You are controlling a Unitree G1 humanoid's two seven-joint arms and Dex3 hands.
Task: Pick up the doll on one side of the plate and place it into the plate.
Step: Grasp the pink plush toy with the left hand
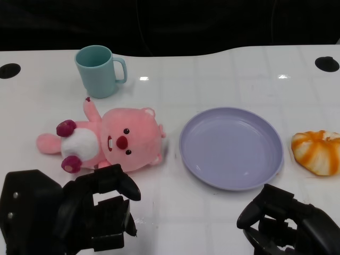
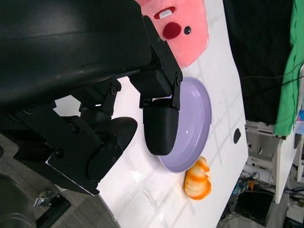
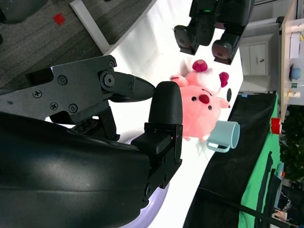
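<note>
Bright, even light from overhead; small glare spots on the glossy white table [image 1: 223, 74]. Shadows are soft and short. Wrist views are sharp, the background cluttered.

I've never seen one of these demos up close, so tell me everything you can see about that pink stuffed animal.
The pink doll is a soft plush animal with a white belly, dark red paws and nose, small black eyes and rounded ears. It lies on its back on the white table, left of the purple plate, below the teal mug. Nothing touches it; the left robot hand hovers near.
</note>
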